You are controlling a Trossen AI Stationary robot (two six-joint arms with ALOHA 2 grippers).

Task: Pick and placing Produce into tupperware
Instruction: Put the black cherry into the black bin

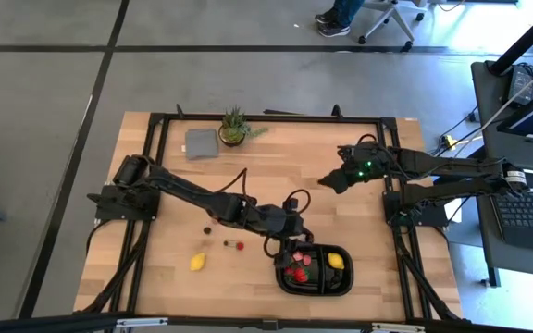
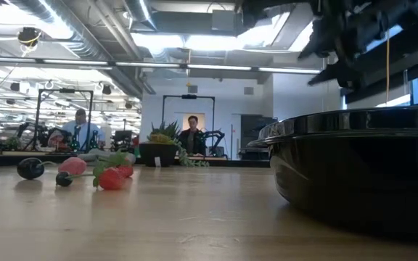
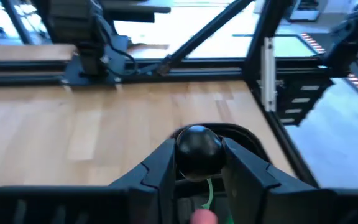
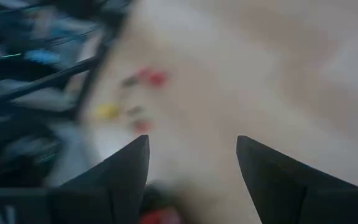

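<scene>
Holding a dark cherry (image 3: 198,149) between its fingers, the left gripper (image 3: 197,163) hangs over the black tray (image 1: 340,284); tilted release risks it rolling out. The right gripper (image 4: 192,163) is moving, part open, well clear.

Lemon (image 1: 198,262) left of tupperware (image 1: 345,282).

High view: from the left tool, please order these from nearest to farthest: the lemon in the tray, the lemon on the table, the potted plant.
Measured from the left tool:
1. Lemon in the tray, just beside it.
2. Lemon on the table, toward the left arm's side.
3. Potted plant, at the far edge.
</scene>
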